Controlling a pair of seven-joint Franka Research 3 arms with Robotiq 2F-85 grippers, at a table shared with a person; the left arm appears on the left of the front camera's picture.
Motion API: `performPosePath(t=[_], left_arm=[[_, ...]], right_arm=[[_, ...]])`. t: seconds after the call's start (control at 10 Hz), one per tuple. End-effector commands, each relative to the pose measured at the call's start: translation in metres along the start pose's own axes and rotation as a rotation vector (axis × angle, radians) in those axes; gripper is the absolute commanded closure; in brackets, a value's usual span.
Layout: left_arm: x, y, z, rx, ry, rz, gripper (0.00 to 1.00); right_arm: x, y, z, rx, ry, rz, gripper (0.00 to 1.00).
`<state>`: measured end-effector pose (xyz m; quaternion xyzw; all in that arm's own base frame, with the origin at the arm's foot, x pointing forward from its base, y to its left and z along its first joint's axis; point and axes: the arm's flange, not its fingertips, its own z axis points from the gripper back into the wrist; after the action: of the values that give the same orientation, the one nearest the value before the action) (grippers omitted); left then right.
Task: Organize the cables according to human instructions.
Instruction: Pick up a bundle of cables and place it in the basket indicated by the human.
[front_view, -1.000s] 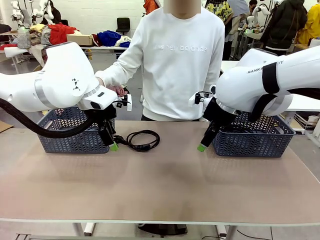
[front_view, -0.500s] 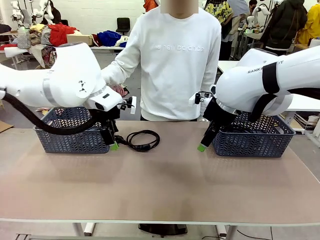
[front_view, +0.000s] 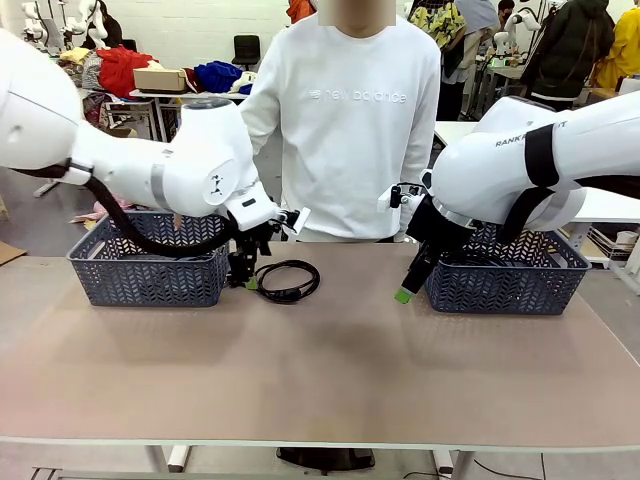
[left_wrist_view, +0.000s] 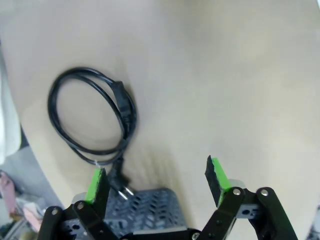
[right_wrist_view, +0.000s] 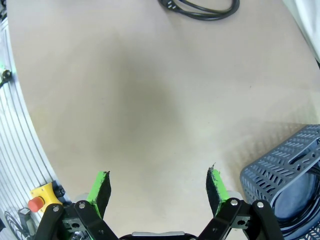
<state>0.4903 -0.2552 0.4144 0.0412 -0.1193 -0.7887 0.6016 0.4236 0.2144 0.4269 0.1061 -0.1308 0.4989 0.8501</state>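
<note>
The left pincer (left_wrist_view: 156, 186) hangs released just short of the coiled cable (left_wrist_view: 92, 116) – its loop lies flat on the table (left_wrist_view: 225, 75) ahead of the fingertips – while the right pincer (front_view: 403, 295), also released, sits well apart.

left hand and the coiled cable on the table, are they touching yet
Apart. In the left wrist view the left hand is open, and the cable lies flat on the table beyond its fingertips, with its plug end and part of the grey basket showing between the green pads.
</note>
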Motion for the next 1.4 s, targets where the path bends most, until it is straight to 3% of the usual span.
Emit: performPosePath(t=[0.0, 0.3, 0.9, 1.3], left_arm=[[-0.004, 0.014, -0.012, 0.009, 0.013, -0.102, 0.00], [-0.007, 0.025, -0.030, 0.009, 0.031, -0.118, 0.00], [0.002, 0.018, -0.027, -0.012, 0.012, -0.107, 0.00], [-0.004, 0.030, -0.058, -0.022, 0.039, -0.197, 0.00]], right_arm=[[0.000, 0.000, 0.001, -0.004, -0.001, 0.002, 0.00], [0.000, 0.000, 0.001, -0.004, -0.001, 0.002, 0.00], [0.000, 0.000, 0.001, -0.004, -0.001, 0.002, 0.00], [0.000, 0.000, 0.001, -0.004, -0.001, 0.002, 0.00]])
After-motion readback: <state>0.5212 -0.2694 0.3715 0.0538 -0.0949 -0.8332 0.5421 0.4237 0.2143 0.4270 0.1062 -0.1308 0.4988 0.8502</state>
